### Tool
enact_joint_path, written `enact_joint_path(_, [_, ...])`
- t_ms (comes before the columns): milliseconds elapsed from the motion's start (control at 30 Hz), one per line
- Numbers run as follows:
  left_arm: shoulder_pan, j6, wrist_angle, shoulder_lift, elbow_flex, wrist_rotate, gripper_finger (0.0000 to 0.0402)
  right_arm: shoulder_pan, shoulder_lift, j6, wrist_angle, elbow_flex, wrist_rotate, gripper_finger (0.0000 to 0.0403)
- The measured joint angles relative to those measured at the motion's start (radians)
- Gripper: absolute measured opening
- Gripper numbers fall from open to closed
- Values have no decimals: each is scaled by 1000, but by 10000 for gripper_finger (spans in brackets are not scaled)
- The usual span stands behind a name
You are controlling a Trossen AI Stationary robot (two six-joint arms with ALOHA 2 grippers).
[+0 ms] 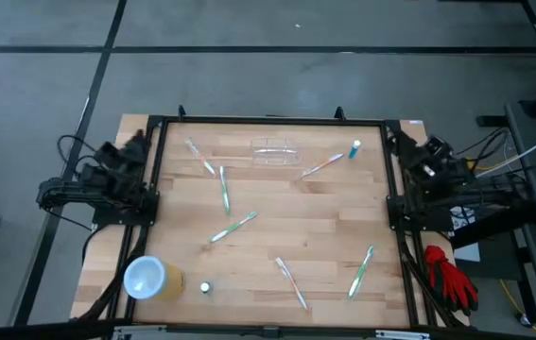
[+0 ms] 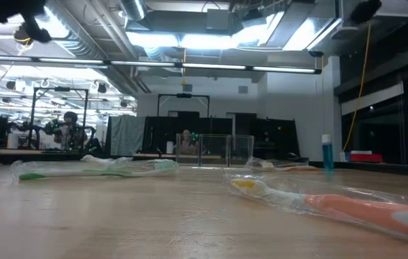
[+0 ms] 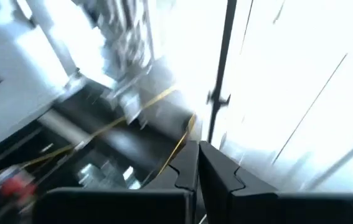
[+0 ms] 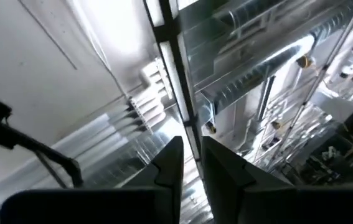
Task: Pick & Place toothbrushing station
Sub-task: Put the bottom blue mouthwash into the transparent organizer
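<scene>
High view | my left gripper (image 3: 198,165) shut, right gripper (image 4: 192,158) nearly closed, both empty, moving high over the table's side edges | toothbrushing station (image 1: 274,151) far-centre | risk: clear walls misjudged, neighbouring toothbrush (image 1: 319,168) knocked.

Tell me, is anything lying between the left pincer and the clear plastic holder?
Yes. The left pincer is moving high over the table's left edge, and a wrapped toothbrush lies on the wood between it and the small see-through rectangular holder.

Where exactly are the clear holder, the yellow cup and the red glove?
Clear holder (image 1: 274,152): high view, its middle.
Yellow cup (image 1: 151,279): high view, its white top.
Red glove (image 1: 450,277): high view, its palm, beside the table.
</scene>
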Motion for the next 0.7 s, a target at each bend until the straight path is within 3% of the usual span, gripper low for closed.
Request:
enact_joint_path(67, [0, -4, 87, 0, -1, 53, 6, -1, 50, 19, -8, 60, -48, 61])
enact_joint_path(233, [0, 27, 119, 8, 71, 316, 6, -1, 129, -100, -25, 263, -361, 61])
enact_joint_path(300, [0, 22, 80, 40, 149, 401, 6, -1, 138, -158, -121, 365, -424, 61])
enact_joint_path(367, [0, 44, -3, 88, 251, 506, 6, -1, 138, -212, -324, 486, -463, 61])
enact_joint_path(467, [0, 139, -171, 190, 434, 693, 6, -1, 143, -302, -731, 695, -466, 61])
enact_joint_path(600, [0, 249, -370, 350, 698, 881, 6, -1, 188, -371, -1206, 979, -352, 61])
enact_joint_path(667, [0, 300, -581, 422, 835, 888, 6, -1, 224, -379, -1407, 1106, -297, 61])
enact_joint_path(700, [0, 318, -742, 451, 904, 829, 6, -1, 239, -377, -1504, 1158, -266, 61])
